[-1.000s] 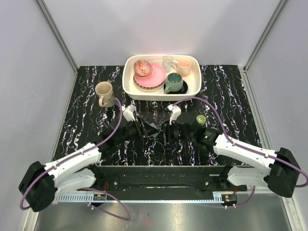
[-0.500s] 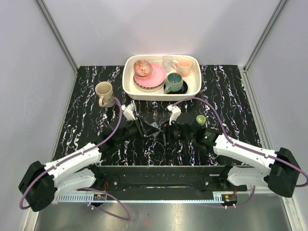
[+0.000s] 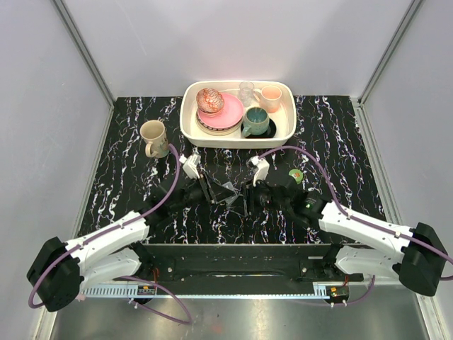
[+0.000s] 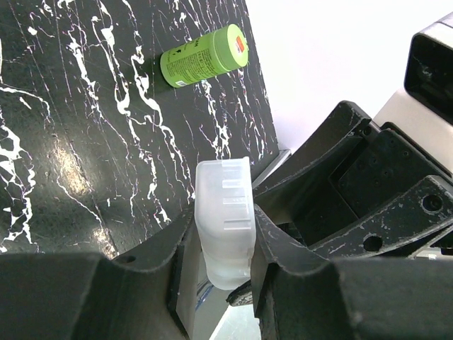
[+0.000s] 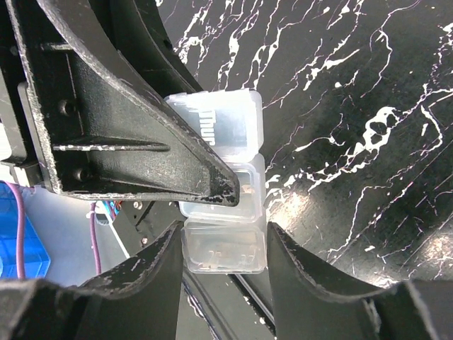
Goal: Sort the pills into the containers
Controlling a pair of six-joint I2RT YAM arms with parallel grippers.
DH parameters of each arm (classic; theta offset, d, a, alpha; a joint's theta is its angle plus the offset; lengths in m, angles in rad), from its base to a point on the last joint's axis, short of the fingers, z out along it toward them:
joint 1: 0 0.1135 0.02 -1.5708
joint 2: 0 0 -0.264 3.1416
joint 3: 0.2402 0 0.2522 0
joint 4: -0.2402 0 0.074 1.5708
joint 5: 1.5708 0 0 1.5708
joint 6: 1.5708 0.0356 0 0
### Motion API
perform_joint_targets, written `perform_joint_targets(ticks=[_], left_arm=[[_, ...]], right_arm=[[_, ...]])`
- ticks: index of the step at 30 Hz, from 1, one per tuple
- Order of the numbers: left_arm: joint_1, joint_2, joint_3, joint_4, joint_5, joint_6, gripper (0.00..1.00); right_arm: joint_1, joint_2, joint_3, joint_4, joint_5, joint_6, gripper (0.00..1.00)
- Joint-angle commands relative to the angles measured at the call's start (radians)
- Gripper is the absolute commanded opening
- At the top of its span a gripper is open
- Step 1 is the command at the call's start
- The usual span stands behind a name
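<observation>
Shows the containers at the middle of the table, a clear three-cell strip taken from two sides. Places the left gripper on its 9 o'clock side, narrowed onto one end cell with one finger pressed against the lids and one against the underside in the left wrist view. Places the right gripper on the 3 o'clock side, likewise closed down on the opposite end cell, walls touching both fingers in the right wrist view. Leaves the pills unresolved: too small to make out in any view. Sets a green bottle lying near, toward 2 o'clock of the strip, and a tray of crockery well apart at 12 o'clock.

Suggests, for handling, a very light, stiff, smooth-walled piece, probably slippery under hard fingers and liable to crack or pop out if squeezed hard. Favours a hold across the flat side walls of an end cell, clear of the lids, with modest force and the strip kept level.
</observation>
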Motion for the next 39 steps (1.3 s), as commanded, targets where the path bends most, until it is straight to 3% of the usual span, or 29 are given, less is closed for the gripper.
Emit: perform_joint_targets(ticks=[1, 6, 7, 16, 24, 39], left_arm=[[0.002, -0.015, -0.017, 0.091, 0.011, 0.015, 0.0], [0.002, -0.033, -0.017, 0.09, 0.024, 0.024, 0.0], [0.002, -0.038, -0.016, 0.088, 0.025, 0.024, 0.0], [0.002, -0.059, -0.01, 0.065, 0.03, 0.033, 0.0], [0.002, -0.061, -0.016, 0.064, 0.033, 0.035, 0.0], [0.002, -0.116, -0.023, 0.054, 0.047, 0.03, 0.0]], right_arm=[[0.005, -0.04, 0.009, 0.169, -0.162, 0.082, 0.05], [0.001, -0.06, 0.013, 0.14, -0.121, 0.087, 0.28], [-0.001, -0.063, 0.018, 0.122, -0.076, 0.082, 0.36], [-0.058, -0.155, 0.027, -0.047, 0.068, 0.024, 0.48], [-0.087, -0.208, 0.03, -0.113, 0.105, -0.004, 0.68], [-0.105, -0.143, 0.036, -0.231, 0.272, -0.005, 0.61]])
